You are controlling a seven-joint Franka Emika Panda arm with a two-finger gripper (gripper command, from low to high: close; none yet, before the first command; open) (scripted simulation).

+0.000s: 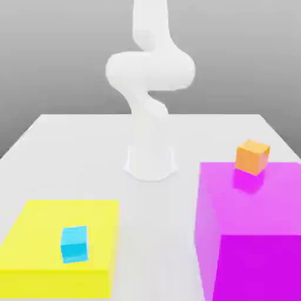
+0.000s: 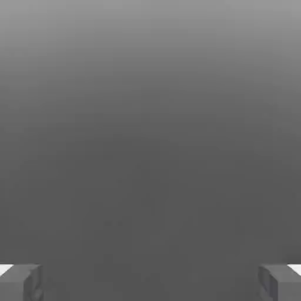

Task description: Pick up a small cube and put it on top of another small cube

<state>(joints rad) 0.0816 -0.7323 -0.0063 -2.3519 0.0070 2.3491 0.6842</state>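
The stacking is yet to be done: the blue cube (image 1: pixel 74 244) and orange cube (image 1: pixel 252 157) sit well apart on separate blocks; the gripper's fingers (image 2: pixel 150 283) stand open and empty.

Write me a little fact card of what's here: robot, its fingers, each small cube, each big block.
robot: white arm, standing on a pale table
gripper: open, nothing held
blue cube: on the yellow block
orange cube: on the magenta block
taller block: magenta
flatter block: yellow
cubes stacked: not yet
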